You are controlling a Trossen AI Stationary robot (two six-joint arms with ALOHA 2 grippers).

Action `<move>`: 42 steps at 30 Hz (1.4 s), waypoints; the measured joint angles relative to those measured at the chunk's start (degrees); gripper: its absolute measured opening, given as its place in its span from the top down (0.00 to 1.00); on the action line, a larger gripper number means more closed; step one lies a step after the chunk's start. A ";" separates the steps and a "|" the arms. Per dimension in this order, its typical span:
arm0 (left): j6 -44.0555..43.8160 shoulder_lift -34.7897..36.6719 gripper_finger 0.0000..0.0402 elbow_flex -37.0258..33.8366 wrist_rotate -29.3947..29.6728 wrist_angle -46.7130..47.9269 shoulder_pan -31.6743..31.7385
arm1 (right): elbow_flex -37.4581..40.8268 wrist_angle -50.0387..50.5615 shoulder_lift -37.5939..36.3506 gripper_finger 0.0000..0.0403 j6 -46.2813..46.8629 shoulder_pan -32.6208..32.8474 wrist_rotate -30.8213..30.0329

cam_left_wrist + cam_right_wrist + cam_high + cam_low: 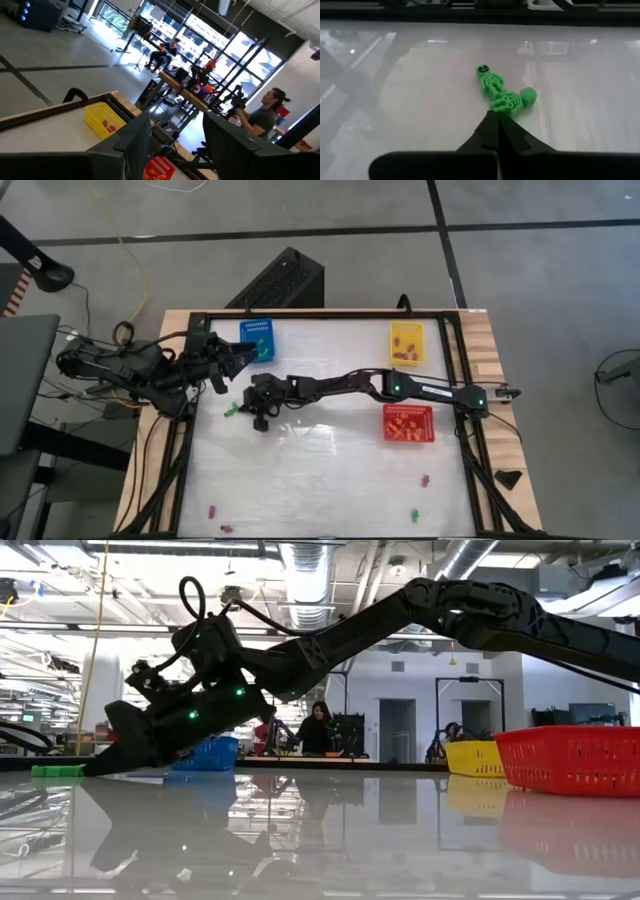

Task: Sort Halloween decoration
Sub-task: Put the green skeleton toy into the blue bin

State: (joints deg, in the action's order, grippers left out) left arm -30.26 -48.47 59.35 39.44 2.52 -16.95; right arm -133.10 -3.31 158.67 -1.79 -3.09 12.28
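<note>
The right claw [498,120] is shut with its tips just at the near edge of the green skeleton [497,90], which lies bent and slanting ahead of it on the table [420,100].

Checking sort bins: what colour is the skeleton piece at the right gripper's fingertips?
Green skeleton, clearest in the right wrist view.

Open tabletop [330,480] centrally; right arm [340,386] across, blue and yellow baskets along far edge, red one nearer.
</note>
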 joint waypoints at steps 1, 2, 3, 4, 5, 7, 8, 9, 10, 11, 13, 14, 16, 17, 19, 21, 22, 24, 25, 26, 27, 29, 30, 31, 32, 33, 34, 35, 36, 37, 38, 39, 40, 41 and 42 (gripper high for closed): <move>0.00 0.00 0.57 0.00 0.00 0.03 0.00 | 0.00 0.05 0.00 0.95 1.18 0.00 -0.15; 0.00 0.00 0.57 0.00 -0.02 0.11 0.00 | 0.00 0.27 0.00 0.95 2.32 -0.01 -0.51; -0.07 0.00 0.57 0.00 -0.01 0.16 0.00 | 0.00 0.86 -0.09 0.95 3.33 0.00 -0.93; -0.20 0.00 0.57 0.00 -0.02 0.16 0.00 | 0.00 2.18 -0.40 0.95 4.04 0.00 -1.27; -0.22 0.00 0.57 0.00 -0.01 0.18 0.00 | 0.00 3.77 -0.87 0.95 4.55 -0.04 -1.53; -0.22 0.00 0.57 0.00 -0.01 0.18 0.01 | 0.00 8.01 -2.31 0.95 4.75 -0.14 -1.71; -0.20 0.00 0.57 0.00 -0.02 0.18 0.01 | 0.00 10.58 -3.14 0.95 4.45 -0.18 -2.10; -0.10 0.00 0.57 0.00 0.00 0.18 0.00 | 0.00 12.67 -3.92 0.95 3.66 -0.18 -2.74; 0.23 0.00 0.57 0.00 -0.02 0.18 0.00 | 0.02 14.51 -4.83 0.95 2.75 -0.18 -3.57; 0.55 0.00 0.57 0.00 0.00 0.18 0.00 | 0.09 17.10 -5.81 0.95 1.65 -0.03 -4.56; 0.89 0.00 0.57 0.00 0.00 0.18 0.02 | 0.11 20.82 -7.76 0.95 0.09 0.20 -6.77; 1.12 0.00 0.57 0.00 0.02 0.18 0.01 | 0.11 21.84 -8.54 0.95 0.02 0.25 -7.56; 1.55 0.00 0.57 0.00 0.02 0.18 0.02 | 0.00 21.56 -9.35 0.95 0.75 0.04 -6.51; 1.81 0.00 0.57 0.00 0.00 0.18 0.00 | 0.00 20.56 -9.38 0.95 1.23 -0.10 -4.07; 2.14 0.00 0.57 0.00 0.02 0.03 0.00 | 0.00 18.10 -8.81 0.90 1.30 -0.11 1.70; 2.14 0.00 0.57 0.00 0.02 -0.08 0.02 | 0.01 13.91 -7.56 0.81 1.66 0.00 4.14; 2.15 0.00 0.57 0.00 0.02 -0.08 0.01 | 0.14 12.19 -7.31 0.76 1.67 0.15 4.57; 2.14 0.00 0.57 0.00 0.02 -0.12 0.02 | 0.18 7.84 -6.43 0.69 0.04 0.51 4.47; 2.12 0.00 0.57 0.00 0.02 -0.12 0.02 | -0.09 3.23 -5.56 0.66 -0.43 0.60 4.24; 2.05 -0.02 0.57 0.00 0.00 -0.12 0.02 | -0.12 0.61 -5.17 0.65 0.07 0.63 4.31; 1.90 -0.02 0.57 0.00 0.00 -0.04 0.00 | -0.01 -0.77 -4.70 0.65 1.35 0.60 4.34; 1.58 -0.02 0.57 0.00 0.03 -0.02 0.02 | -0.07 -4.08 -2.70 0.66 3.95 0.42 2.43; 1.37 -0.02 0.57 0.00 0.15 0.10 0.02 | -0.07 -4.23 -1.90 0.67 5.10 0.29 1.34; 0.91 -0.02 0.57 0.00 0.30 0.15 0.02 | 0.02 -3.65 -1.24 0.68 5.95 0.18 1.19; 0.39 -0.02 0.57 0.00 0.33 0.27 0.02 | 0.07 -4.03 -0.23 0.69 6.18 0.03 0.87; -0.20 -0.02 0.57 0.00 0.36 0.41 0.02 | 0.07 -4.87 0.48 0.70 6.26 -0.05 0.29; -0.58 -0.02 0.57 0.00 0.42 0.56 0.02 | 0.07 -4.92 0.84 0.71 6.31 -0.06 -0.53; -0.90 -0.02 0.57 0.00 0.42 0.62 0.02 | 0.00 -5.05 1.09 0.71 6.34 -0.05 -0.71; -1.13 -0.11 0.57 0.00 0.42 0.60 0.02 | -0.06 -5.55 1.42 0.71 6.35 0.01 -1.06; -1.48 -0.25 0.57 0.00 0.44 0.58 0.02 | -0.13 -5.92 1.80 0.71 6.51 0.06 -1.69; -1.80 -0.34 0.57 0.00 0.44 0.62 0.02 | -0.13 -6.30 1.95 0.71 6.77 0.08 -2.10; -2.15 -0.39 0.57 0.00 0.42 0.86 0.02 | -0.13 -6.05 1.95 0.71 7.28 0.08 -2.12; -2.56 -0.39 0.57 0.00 0.40 1.32 0.02 | -0.13 -5.92 1.94 0.71 7.72 0.06 -2.10; -2.91 -0.43 0.57 0.00 0.44 1.64 0.02 | -0.13 -5.88 1.92 0.71 7.77 0.07 -2.10; -3.22 -0.75 0.57 0.00 0.46 1.71 0.02 | -0.13 -5.87 1.95 0.71 7.79 0.06 -2.12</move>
State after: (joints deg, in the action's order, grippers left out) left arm -33.48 -49.22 59.35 39.90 4.23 -16.93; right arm -133.23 -9.17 160.62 6.00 -3.03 10.16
